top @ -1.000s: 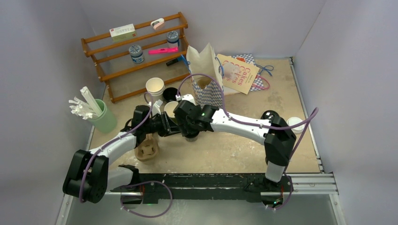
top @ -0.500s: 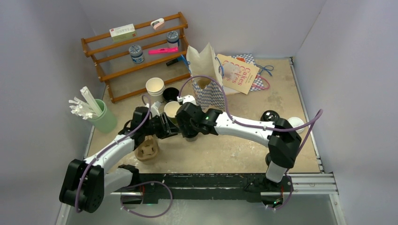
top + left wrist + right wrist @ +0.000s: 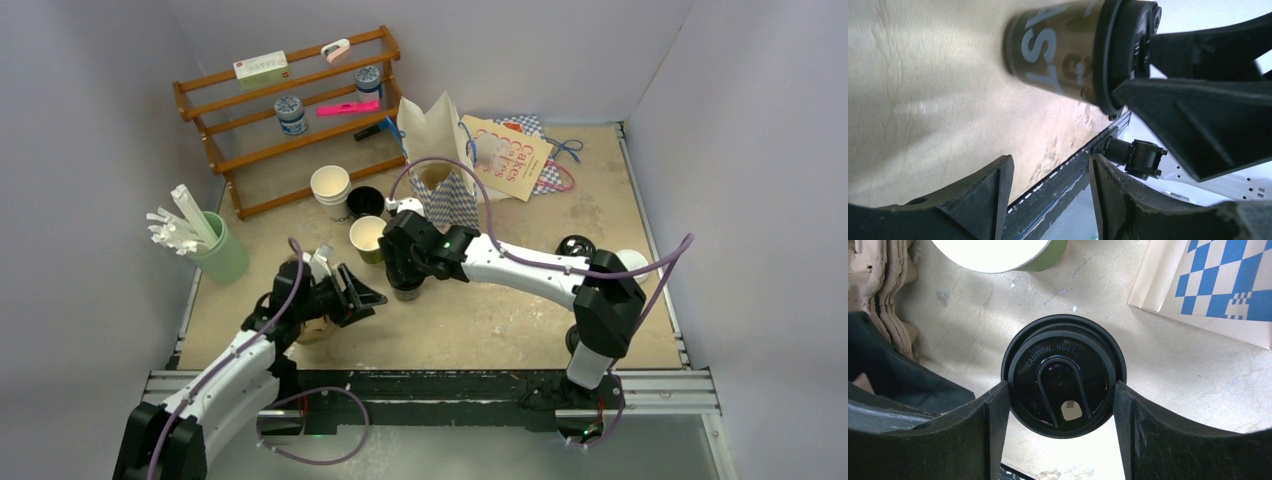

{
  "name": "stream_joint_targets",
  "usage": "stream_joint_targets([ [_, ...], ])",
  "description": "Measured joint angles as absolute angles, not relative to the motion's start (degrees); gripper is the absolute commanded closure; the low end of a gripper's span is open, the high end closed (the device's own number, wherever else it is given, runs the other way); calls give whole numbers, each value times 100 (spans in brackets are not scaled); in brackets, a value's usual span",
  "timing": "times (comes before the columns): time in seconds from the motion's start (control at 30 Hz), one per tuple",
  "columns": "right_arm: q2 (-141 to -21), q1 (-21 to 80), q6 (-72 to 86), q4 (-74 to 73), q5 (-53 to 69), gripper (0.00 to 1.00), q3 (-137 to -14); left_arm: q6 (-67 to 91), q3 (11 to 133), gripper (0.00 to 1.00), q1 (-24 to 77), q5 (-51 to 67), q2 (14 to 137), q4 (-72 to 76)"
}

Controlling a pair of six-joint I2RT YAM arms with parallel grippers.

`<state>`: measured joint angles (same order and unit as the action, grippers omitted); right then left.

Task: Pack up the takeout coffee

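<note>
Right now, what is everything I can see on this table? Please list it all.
wooden rack: one, brown, back left
takeout coffee: one, brown with black lid, mid-table
green cup: one, white inside, just behind the coffee
white cups: one stack, in front of the rack
black cup: one, open, right of that stack
green holder: one, holding white sticks, left edge
cup carrier: one, brown cardboard, front left of the coffee
chequered bag: one, blue and white, standing open, back centre
flat bag: one, tan, printed "Cakes", lying back right
white round thing: one, right edge, partly hidden
left pincer: one, black, open and empty, near the carrier
right pincer: one, black, closed on the coffee
</note>
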<state>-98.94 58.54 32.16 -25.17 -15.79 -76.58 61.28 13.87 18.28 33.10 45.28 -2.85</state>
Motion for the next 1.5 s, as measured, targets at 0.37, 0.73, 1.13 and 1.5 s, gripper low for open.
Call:
stream_joint_targets([
  [0.37,-10057,5833,3844,-2910,-1717,45,-7955,7443,491,39,2956,2060,4379,1496],
  [0.73,-9985,5837,3997,-2860,-1710,46,-7848,8077,298,38,3544,1225,5363,3131],
  [1.13,-9974,5837,4007,-2842,-1708,48,-7828,8243,298,56,3544,1039,5780,3677],
  [1.5,-9970,5843,3997,-2842,-1704,48,-7815,8355,390,59,3564,1087,5935,3719],
])
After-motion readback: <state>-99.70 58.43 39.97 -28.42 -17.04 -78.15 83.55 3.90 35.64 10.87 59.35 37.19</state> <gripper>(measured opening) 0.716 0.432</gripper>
